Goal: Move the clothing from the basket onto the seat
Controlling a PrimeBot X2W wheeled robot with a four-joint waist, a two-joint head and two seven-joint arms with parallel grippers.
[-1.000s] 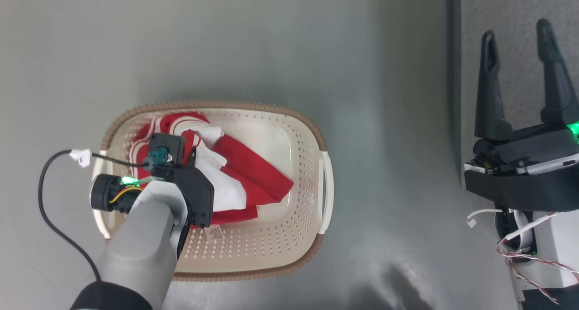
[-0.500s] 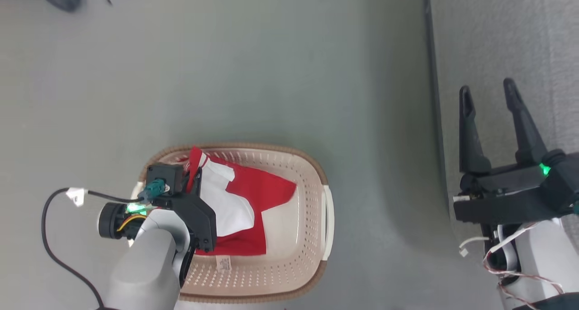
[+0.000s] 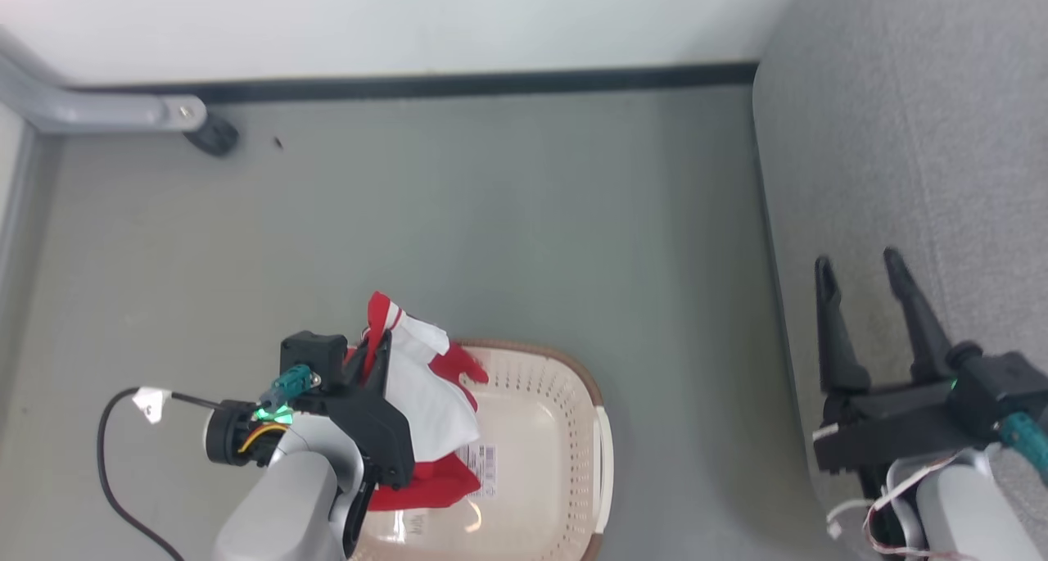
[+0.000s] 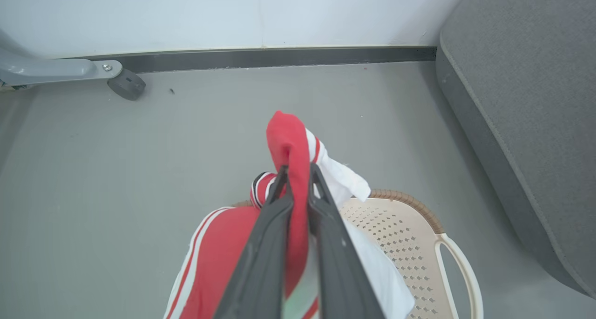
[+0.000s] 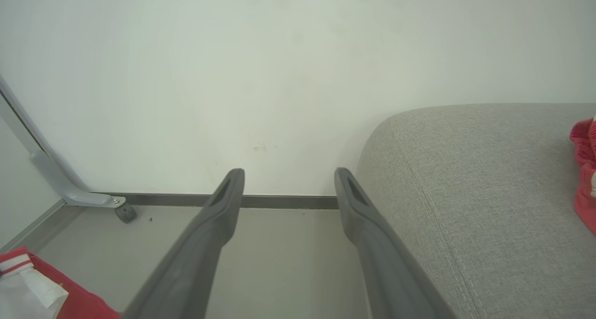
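My left gripper (image 3: 378,341) is shut on the clothing (image 3: 422,393), a red garment with white panels and stripe bands. It hangs from the fingers above the left end of the cream basket (image 3: 587,391). In the left wrist view a red fold (image 4: 288,137) sticks out past the closed gripper (image 4: 298,171), with the basket's rim (image 4: 409,201) below. The grey seat (image 3: 901,176) lies to the right. Over its left edge my right gripper (image 3: 856,260) is open and holds nothing (image 5: 288,174). Another red fabric piece (image 5: 584,170) lies on the seat (image 5: 465,193).
A white wall with a dark baseboard (image 3: 491,82) runs along the far side. A grey metal leg with a black caster (image 3: 211,135) stands at the far left. A black cable (image 3: 106,454) loops beside my left forearm. Grey floor separates basket and seat.
The head camera has tilted up, bringing the wall into view. My left gripper has lifted the garment from the basket's bottom; it now hangs above the left end. The right gripper stays open.
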